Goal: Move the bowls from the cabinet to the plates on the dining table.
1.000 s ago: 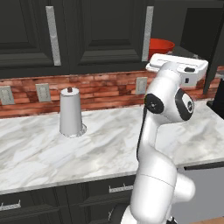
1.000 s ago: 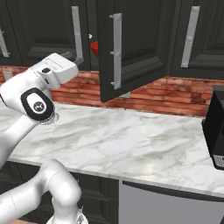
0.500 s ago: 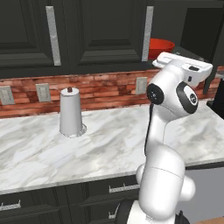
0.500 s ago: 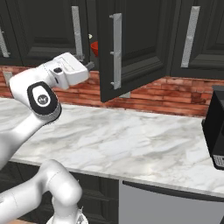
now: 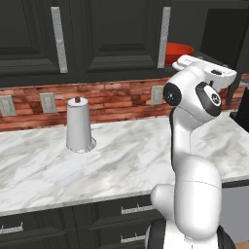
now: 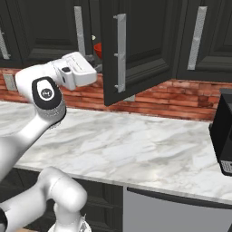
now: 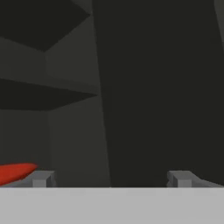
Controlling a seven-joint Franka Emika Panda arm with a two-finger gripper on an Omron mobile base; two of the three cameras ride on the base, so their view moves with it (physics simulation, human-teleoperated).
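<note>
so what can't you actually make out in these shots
- Red bowl: in the left base view the closed cabinet door hides its left part, the arm its lower right; the open door covers most of it in the right base view.
- Second bowl: cannot tell where it sits.
- Hand: hand view crops the fingers to their tips.
- Black appliance: cut by the right edge.

Both base views look forward and down at the marble counter [image 5: 121, 160] from opposite sides; hand view faces close into the cabinet [image 7: 144, 87] interior.

Red bowl [image 5: 179, 52] half hidden behind arm, cabinet door [image 6: 131, 47].
</note>
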